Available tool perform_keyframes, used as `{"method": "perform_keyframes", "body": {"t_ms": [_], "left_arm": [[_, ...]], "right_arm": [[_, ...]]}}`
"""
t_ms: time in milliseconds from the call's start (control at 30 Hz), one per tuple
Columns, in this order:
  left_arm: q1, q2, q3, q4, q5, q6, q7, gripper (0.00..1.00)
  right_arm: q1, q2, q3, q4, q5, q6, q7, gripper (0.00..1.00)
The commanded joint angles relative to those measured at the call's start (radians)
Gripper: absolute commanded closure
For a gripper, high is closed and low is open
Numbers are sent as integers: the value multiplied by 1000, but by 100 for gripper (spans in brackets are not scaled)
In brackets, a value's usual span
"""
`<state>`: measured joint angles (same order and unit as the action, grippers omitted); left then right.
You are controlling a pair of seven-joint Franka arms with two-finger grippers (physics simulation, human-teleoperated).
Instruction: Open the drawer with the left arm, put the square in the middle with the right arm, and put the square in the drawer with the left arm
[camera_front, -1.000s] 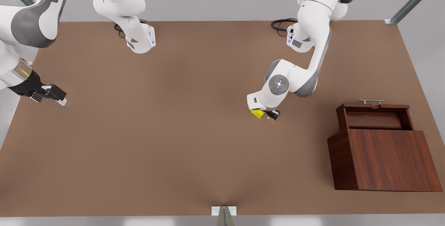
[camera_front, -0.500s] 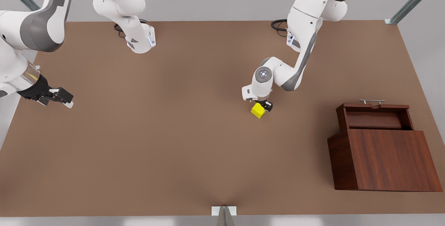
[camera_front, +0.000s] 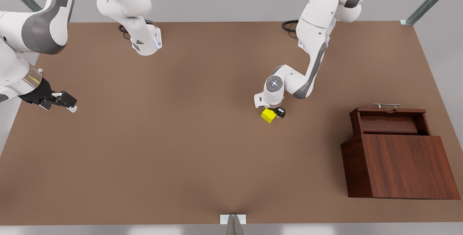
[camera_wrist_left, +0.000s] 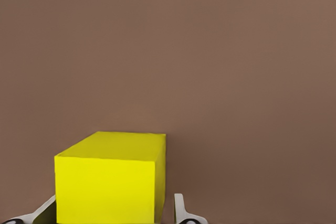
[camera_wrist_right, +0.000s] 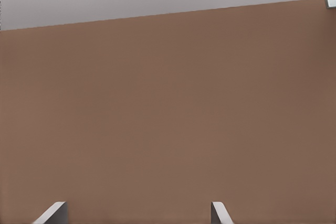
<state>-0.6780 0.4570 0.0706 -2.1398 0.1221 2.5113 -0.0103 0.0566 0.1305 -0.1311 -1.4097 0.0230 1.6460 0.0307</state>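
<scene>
Yellow against the brown tabletop [camera_front: 188, 148], the square [camera_front: 268, 115] sits near the middle of the table, directly under the left gripper [camera_front: 277, 112], which is the nearer one by far. In the left wrist view the cube [camera_wrist_left: 107, 179] lies between the two fingertips [camera_wrist_left: 181, 211], which stand apart on either side of it with a sliver of gap showing (not yet clamped, by the look of it). The drawer [camera_front: 390, 121] is pulled out, well off toward the front view's right. The right gripper [camera_front: 59, 101] waits near the table's left edge in the front view, fingers spread and holding nothing
</scene>
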Motion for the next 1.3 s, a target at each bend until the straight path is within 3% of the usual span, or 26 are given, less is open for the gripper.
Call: {"method": "perform_keyframes", "body": {"t_ms": [0, 33, 200, 833, 1100, 1267], "left_arm": [[0, 0, 0, 0, 2, 3, 0, 0], [0, 2, 0, 0, 2, 3, 0, 0], [0, 17, 0, 0, 2, 18, -8, 22], [0, 0, 0, 9, 2, 11, -20, 33], [5, -198, 26, 92, -2, -242, -25, 32], [6, -325, 164, 92, -12, -362, 153, 32]], "right_arm": [[-1, 0, 1, 0, 0, 0, 0, 0], [-1, 0, -1, -1, 0, 0, 0, 0], [-1, 3, -1, 0, 0, 0, 0, 0], [-3, 3, 1, 0, 0, 0, 0, 0], [-3, 3, -1, 0, 0, 0, 0, 0], [-3, 3, -1, 0, 0, 0, 0, 0]]}}
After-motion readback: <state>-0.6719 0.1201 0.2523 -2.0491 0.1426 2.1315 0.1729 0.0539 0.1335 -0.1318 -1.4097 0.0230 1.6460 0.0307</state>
